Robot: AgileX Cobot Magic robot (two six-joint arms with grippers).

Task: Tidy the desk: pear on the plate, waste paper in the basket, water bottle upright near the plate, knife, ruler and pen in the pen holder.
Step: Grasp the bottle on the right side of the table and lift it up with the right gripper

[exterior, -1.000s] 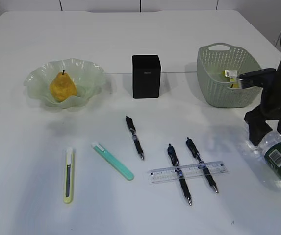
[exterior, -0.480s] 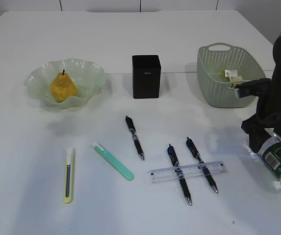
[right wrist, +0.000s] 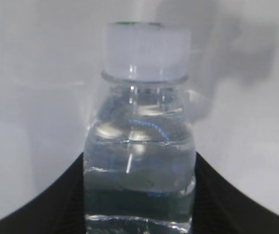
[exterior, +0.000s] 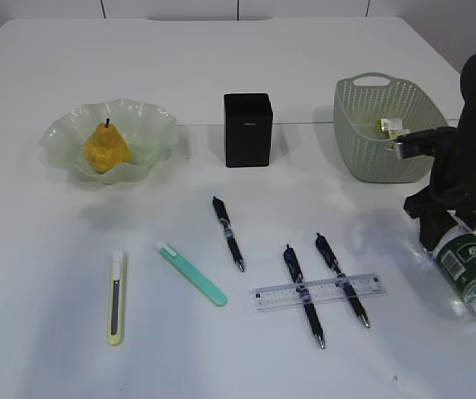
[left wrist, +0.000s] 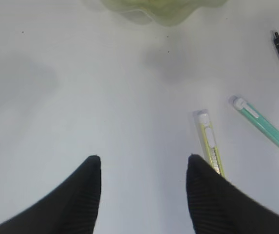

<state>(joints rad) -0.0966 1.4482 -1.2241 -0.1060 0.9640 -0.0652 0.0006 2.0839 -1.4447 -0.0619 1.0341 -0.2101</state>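
Lying between the right claw [right wrist: 139, 195] fingers, the water bottle [right wrist: 140, 146].

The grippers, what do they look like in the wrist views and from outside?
Both are black. The left gripper has two tapering fingers with fine ribbed faces and rounded tips. The right gripper shows only dark curved fingers at the frame's bottom. Outside, the right arm is black.

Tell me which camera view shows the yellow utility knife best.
The exterior view: the whole yellow utility knife lies in sight on the table, left of the teal knife. The left wrist view shows it nearer, but the left tool's finger hides its lower end. The right wrist view shows only the water bottle.
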